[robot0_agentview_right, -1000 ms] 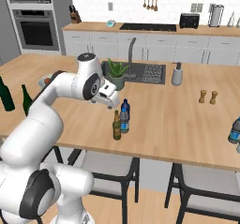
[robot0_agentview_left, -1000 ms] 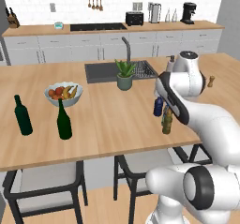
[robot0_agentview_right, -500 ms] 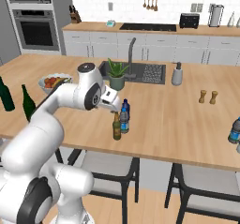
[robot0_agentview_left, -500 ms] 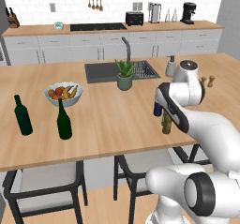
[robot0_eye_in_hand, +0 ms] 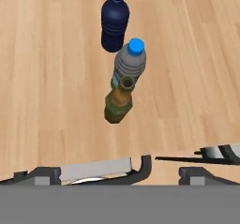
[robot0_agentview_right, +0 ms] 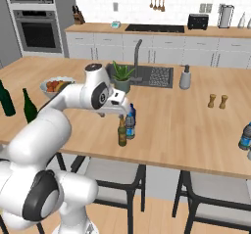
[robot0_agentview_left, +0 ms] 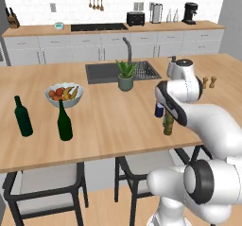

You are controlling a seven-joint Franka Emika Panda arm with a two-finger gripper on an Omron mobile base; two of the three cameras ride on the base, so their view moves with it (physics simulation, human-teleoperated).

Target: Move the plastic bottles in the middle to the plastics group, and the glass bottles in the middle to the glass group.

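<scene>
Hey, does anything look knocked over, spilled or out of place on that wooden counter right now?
Nothing stands out. The small amber-brown glass bottle, the pale bottle with a blue cap and the squat dark-blue plastic bottle stand upright, close together, and no spill shows on the wooden counter.

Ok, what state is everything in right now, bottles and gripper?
gripper: jaws open, holding nothing, over the middle bottles
amber bottle: upright on the counter, not gripped
dark-blue bottle: upright, cap on, not gripped
blue-capped pale bottle: upright, cap on, right beside the amber one
green wine bottles: both upright at the counter's left end
far pale bottle: upright at the right end
</scene>
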